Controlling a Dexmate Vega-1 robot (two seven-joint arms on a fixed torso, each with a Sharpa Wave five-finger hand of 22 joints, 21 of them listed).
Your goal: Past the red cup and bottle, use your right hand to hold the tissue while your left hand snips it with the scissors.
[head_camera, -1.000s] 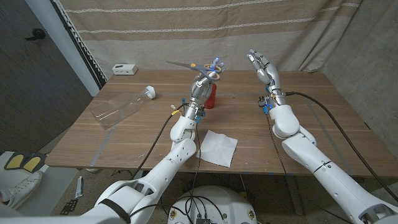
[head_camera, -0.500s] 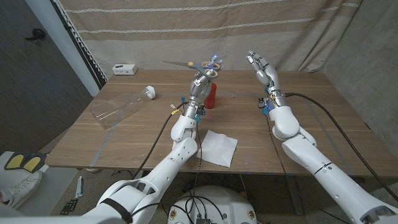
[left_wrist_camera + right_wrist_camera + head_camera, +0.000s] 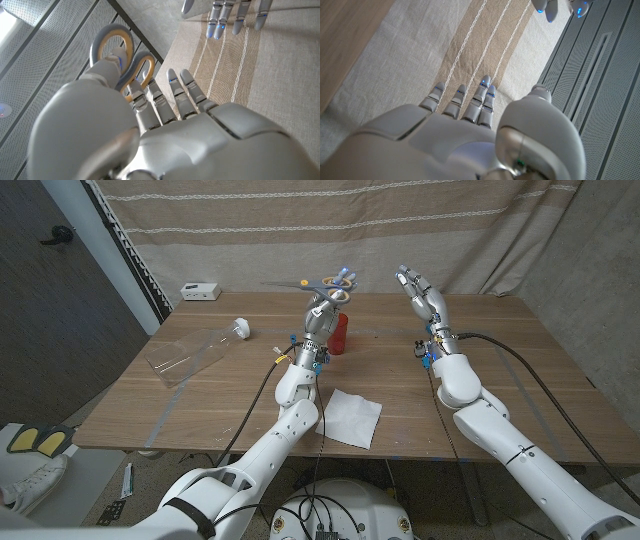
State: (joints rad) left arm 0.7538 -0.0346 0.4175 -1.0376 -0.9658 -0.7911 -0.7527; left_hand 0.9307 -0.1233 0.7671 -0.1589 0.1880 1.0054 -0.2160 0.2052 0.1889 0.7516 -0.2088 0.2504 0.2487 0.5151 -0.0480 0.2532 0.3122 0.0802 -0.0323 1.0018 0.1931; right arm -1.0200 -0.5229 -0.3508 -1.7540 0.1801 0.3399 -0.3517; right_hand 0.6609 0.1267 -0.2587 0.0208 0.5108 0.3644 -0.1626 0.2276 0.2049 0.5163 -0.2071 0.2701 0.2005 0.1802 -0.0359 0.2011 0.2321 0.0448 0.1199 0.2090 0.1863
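The left hand (image 3: 322,302) is raised above the far part of the wooden surface (image 3: 480,370), and its fingers (image 3: 150,100) hold the scissors (image 3: 312,282) by the yellow-lined grey handles. In the left wrist view the thumb passes through one handle ring while the other fingers lie along the second ring. From the fingers the blades point out level, away from the right hand, toward the door side, and they look nearly closed.

The right hand (image 3: 425,292) is also raised, well apart from the left fingers, with the palm turned toward the left hand. Its fingers (image 3: 482,97) are spread moderately wide and straight, and they hold nothing. In the right wrist view they reach toward the striped curtain.

The tissue (image 3: 349,417) lies flat on the surface near the front edge, far below and behind both sets of fingers, between the two forearms and closer to the left one. Neither hand touches it.

The red cup (image 3: 340,335) stands upright on the surface just below the left fingers, partly hidden behind the left wrist. The clear bottle (image 3: 195,352) lies on its side with its white cap pointing toward the curtain, well out beyond the scissor tips on the side away from the right hand. A small white box (image 3: 200,291) sits near the far corner of the surface, past the bottle.
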